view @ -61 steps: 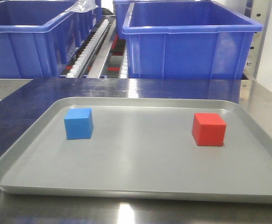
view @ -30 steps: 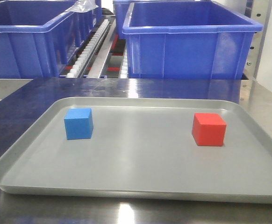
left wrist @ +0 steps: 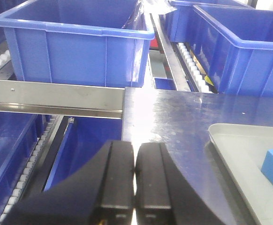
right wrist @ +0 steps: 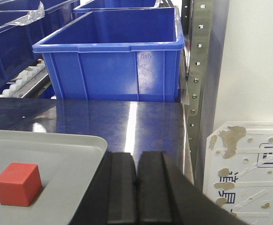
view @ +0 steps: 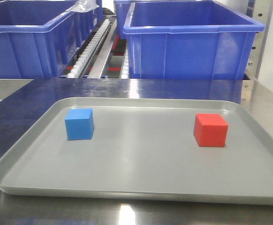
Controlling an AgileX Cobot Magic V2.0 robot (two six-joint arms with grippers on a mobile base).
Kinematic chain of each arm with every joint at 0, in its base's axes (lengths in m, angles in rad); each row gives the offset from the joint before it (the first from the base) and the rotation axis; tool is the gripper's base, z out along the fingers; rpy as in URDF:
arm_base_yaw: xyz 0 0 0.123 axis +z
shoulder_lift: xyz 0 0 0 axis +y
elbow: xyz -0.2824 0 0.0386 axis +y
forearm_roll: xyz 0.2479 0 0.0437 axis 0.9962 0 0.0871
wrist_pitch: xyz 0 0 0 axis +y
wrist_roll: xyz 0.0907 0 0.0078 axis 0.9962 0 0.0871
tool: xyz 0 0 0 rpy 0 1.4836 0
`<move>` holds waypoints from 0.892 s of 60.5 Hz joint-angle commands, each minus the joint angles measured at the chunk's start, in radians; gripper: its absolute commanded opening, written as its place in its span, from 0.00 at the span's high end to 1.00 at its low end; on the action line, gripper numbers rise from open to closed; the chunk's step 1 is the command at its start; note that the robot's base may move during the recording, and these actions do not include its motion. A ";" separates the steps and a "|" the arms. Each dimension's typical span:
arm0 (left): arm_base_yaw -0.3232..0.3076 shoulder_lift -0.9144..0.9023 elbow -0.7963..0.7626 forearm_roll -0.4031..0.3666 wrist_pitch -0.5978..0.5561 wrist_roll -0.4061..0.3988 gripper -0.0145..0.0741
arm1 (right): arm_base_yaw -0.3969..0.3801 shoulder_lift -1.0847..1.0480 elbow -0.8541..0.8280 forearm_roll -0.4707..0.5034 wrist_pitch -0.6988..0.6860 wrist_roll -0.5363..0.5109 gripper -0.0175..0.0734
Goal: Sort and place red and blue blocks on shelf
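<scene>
Almost nothing has moved since half a second ago: in the front view the whole scene sits a hair further right, cubes, tray and bins alike, and neither cube has changed its place on the tray.

Front view: blue block [view: 79, 124], left of centre, and red block [view: 211, 130], right of centre, rest flat on the floor of the grey tray [view: 136, 194]. They are well apart, each near but clear of its nearest side rim. Open tray floor lies between them and toward the lower edge of the frame. The tray rests on a reflective steel table [view: 127, 86]. Beyond the table's far edge, across the top of the frame, stands the shelf [view: 109, 54], with open-topped deep-blue bins [view: 188, 47] either side of a white roller track [view: 87, 54].

Left wrist view: left gripper [left wrist: 135, 157], bottom centre, has its fingers pressed together with nothing between them. It is over the table's left edge, below the steel front rail [left wrist: 56, 98]. A tray corner and the blue block lie at lower right.

Right wrist view: right gripper [right wrist: 136, 171], likewise clenched and empty, is just beside the tray's corner. The red block lies at lower left, and a perforated upright [right wrist: 197, 70] stands right of centre.
</scene>
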 commanded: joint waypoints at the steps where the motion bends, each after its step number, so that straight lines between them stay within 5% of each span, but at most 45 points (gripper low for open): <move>1: -0.001 -0.012 0.022 0.000 -0.092 -0.001 0.69 | -0.006 0.045 -0.026 0.000 -0.123 -0.008 0.75; 19: -0.001 -0.012 0.022 0.000 -0.092 -0.001 0.69 | -0.004 0.570 -0.247 0.076 -0.112 0.055 0.75; 39: -0.001 -0.012 0.022 0.000 -0.092 -0.001 0.69 | -0.003 0.952 -0.652 0.114 0.227 0.055 0.74; 45: -0.001 -0.012 0.022 0.000 -0.092 -0.001 0.69 | -0.003 1.032 -0.743 0.115 0.313 0.055 0.59; 54: -0.001 -0.012 0.022 0.000 -0.092 -0.001 0.69 | -0.001 1.127 -0.837 0.117 0.404 0.055 0.19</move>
